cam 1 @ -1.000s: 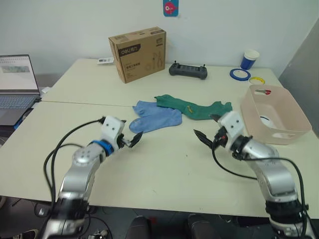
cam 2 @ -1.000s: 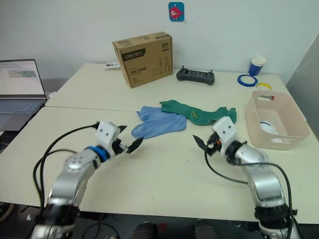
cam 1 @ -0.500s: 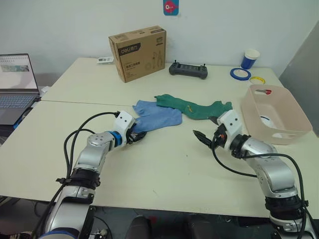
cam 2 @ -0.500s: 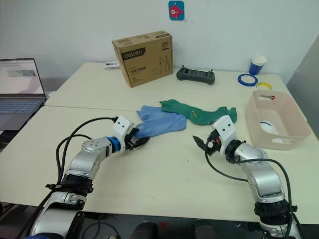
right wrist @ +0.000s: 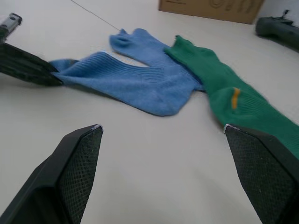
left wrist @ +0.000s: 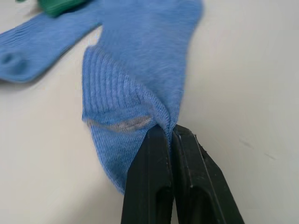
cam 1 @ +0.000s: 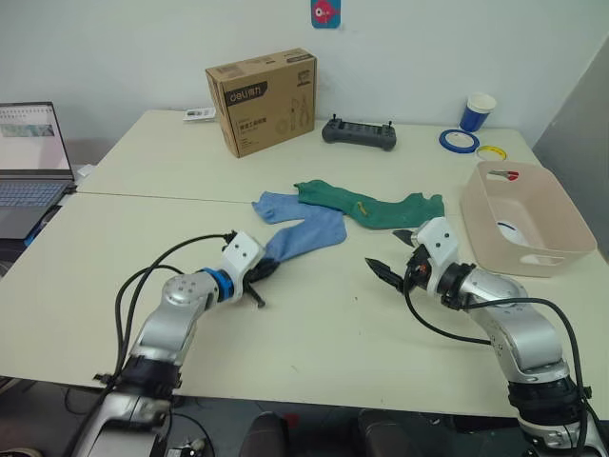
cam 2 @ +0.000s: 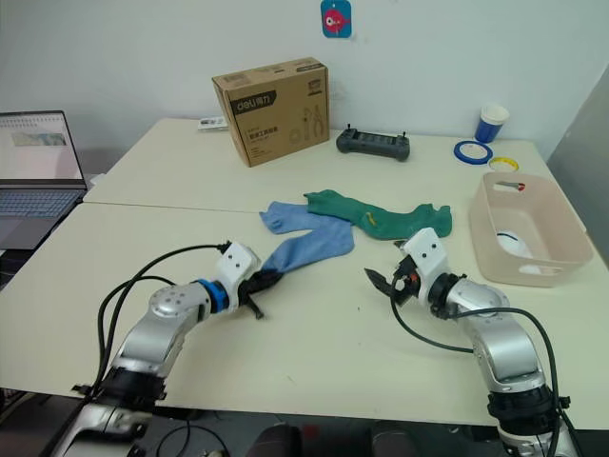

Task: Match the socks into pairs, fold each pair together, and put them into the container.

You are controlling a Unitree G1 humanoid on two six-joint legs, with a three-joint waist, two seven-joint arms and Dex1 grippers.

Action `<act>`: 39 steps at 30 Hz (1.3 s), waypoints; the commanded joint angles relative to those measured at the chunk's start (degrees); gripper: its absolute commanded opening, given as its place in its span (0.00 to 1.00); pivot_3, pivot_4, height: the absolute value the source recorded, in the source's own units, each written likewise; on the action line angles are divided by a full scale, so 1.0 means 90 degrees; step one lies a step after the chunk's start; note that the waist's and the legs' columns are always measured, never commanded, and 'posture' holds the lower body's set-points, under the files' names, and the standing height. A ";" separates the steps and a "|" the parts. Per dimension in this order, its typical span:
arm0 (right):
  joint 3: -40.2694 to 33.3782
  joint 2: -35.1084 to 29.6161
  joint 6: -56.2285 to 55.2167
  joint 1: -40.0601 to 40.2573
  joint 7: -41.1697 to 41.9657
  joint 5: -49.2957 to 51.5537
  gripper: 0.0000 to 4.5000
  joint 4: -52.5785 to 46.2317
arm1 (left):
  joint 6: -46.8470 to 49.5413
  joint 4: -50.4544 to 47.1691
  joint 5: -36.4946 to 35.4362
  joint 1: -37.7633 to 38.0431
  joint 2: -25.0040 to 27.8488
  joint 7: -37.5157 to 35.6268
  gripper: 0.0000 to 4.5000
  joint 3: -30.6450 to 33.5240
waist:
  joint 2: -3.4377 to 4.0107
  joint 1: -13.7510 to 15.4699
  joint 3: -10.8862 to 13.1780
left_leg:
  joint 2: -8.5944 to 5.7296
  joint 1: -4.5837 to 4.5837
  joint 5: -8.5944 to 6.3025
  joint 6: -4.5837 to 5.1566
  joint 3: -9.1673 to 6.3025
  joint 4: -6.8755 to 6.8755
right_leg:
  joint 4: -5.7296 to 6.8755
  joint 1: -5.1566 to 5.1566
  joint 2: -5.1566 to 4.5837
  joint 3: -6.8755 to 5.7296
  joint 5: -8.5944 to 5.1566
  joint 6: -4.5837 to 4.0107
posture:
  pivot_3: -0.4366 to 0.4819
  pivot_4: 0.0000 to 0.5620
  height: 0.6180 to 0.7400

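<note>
1. The left end effector (left wrist: 172,133) is pinched tight on the ribbed cuff of a light blue sock (cam 1: 303,234), which stretches from the fingers across the pale surface (cam 1: 314,324) toward the middle.
2. A second light blue sock (cam 1: 271,205) lies flat just behind it, its toe pointing toward the robot's left; the two overlap at their far ends.
3. A dark green sock (cam 1: 366,208) with a small orange mark rests beside the blue ones, touching them and reaching toward the robot's right.
4. The right end effector (cam 1: 392,255) hovers low over bare surface with its fingers spread wide apart, gripping nothing, near the green sock's end.
5. The pale pink container (cam 1: 533,249) stands at the robot's right edge of the surface, something white lying inside it.
6. At the back stand a brown cardboard box (cam 1: 264,102), a black controller (cam 1: 359,133), a blue cup (cam 1: 477,111) and rolls of tape (cam 1: 458,141); a laptop (cam 1: 33,152) sits open on the far left.
</note>
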 commanded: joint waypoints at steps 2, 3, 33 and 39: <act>-0.0072 -0.0047 0.0920 -0.0468 0.0241 0.0632 1.00 0.0132 | -0.0575 -0.1355 -0.0110 0.1048 0.0664 -0.0578 0.01 0.0093 | 0.0003 -0.0009 0.0002 | 0.0000 0.0003 0.0000 0.0000 0.0001 0.0000 | 0.0000 0.0002 -0.0005 -0.0002 -0.0005 -0.0007 | 0.48 0.27 1.00; -0.0099 -0.0004 0.1128 -0.0566 0.0165 0.0693 1.00 0.0224 | -0.0604 -0.1482 -0.0109 0.1203 0.0754 -0.0623 0.01 0.0095 | 0.0003 -0.0010 0.0002 | -0.0001 0.0004 0.0000 0.0000 0.0001 0.0000 | 0.0002 0.0002 -0.0006 -0.0004 -0.0005 -0.0007 | 0.48 0.27 1.00; 0.0817 0.1499 0.0824 -0.3245 0.1237 0.0129 0.29 0.5142 | -0.0630 -0.2519 -0.0201 0.2658 0.0716 0.0005 0.00 0.0575 | 0.0005 -0.0153 0.0003 | -0.0002 0.0029 0.0000 0.0000 0.0026 -0.0012 | 0.0004 0.0004 -0.0019 0.0001 -0.0018 0.0012 | 0.48 0.27 1.00; 0.0510 0.1123 0.1749 -0.2735 0.1049 0.0344 0.01 0.4005 | -0.0564 -0.2552 -0.0343 0.2471 0.0643 -0.0038 0.00 0.0543 | 0.0006 -0.0139 0.0004 | -0.0002 0.0027 0.0000 0.0000 0.0025 -0.0017 | 0.0003 0.0003 -0.0019 0.0000 -0.0019 0.0011 | 0.48 0.27 1.00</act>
